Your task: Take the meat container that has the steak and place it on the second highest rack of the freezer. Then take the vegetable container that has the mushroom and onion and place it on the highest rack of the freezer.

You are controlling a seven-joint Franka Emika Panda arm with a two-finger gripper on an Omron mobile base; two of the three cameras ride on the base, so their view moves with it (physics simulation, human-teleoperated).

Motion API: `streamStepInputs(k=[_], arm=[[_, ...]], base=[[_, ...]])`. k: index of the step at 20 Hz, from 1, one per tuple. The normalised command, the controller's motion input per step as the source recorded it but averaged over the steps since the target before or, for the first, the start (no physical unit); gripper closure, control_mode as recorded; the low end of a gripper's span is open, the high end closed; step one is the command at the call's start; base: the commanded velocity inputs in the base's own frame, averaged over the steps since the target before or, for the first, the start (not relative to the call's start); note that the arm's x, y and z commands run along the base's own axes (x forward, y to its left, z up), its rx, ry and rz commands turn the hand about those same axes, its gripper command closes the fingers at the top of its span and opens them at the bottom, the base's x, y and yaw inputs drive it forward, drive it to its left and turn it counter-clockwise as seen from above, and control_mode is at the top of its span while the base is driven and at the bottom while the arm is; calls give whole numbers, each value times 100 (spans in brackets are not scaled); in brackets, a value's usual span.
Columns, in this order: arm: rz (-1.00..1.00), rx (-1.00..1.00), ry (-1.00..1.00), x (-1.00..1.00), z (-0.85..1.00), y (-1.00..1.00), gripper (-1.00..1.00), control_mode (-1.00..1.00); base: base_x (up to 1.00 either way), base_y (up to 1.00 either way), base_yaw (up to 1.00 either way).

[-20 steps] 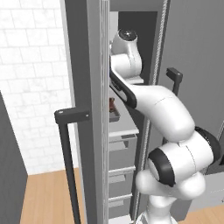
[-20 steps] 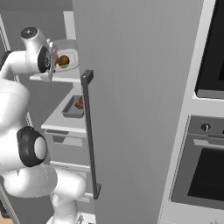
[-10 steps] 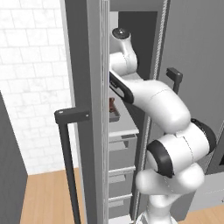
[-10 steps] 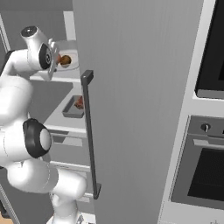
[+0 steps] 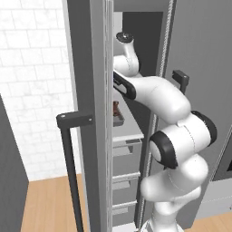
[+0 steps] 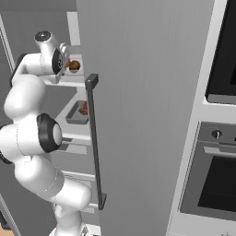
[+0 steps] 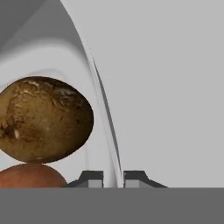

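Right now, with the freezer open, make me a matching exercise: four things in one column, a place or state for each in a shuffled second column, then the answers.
Things
1. small reddish-brown steak in its grey tray
2. dark brown mushroom
3. long dark bar handle
4. two-finger gripper

Places or states
A. shut on the thin rim of the pale vegetable container
B. on the lower white shelf
C. upright on the grey freezer door
D. right beside the orange-tan onion

Pairs: 1-B, 2-D, 3-C, 4-A
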Motion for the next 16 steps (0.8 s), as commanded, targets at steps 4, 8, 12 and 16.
streamStepInputs(k=[4,8,12,16], arm=[[0,7,0,52,0,0,-100,-100],[0,0,-1,95,-7,-1,-100,-100],[0,2,-5,51,-7,0,-100,-100],[0,19,0,-78,13,0,-100,-100]], base=[[0,0,0],[0,0,0],[0,0,0],[0,0,0]])
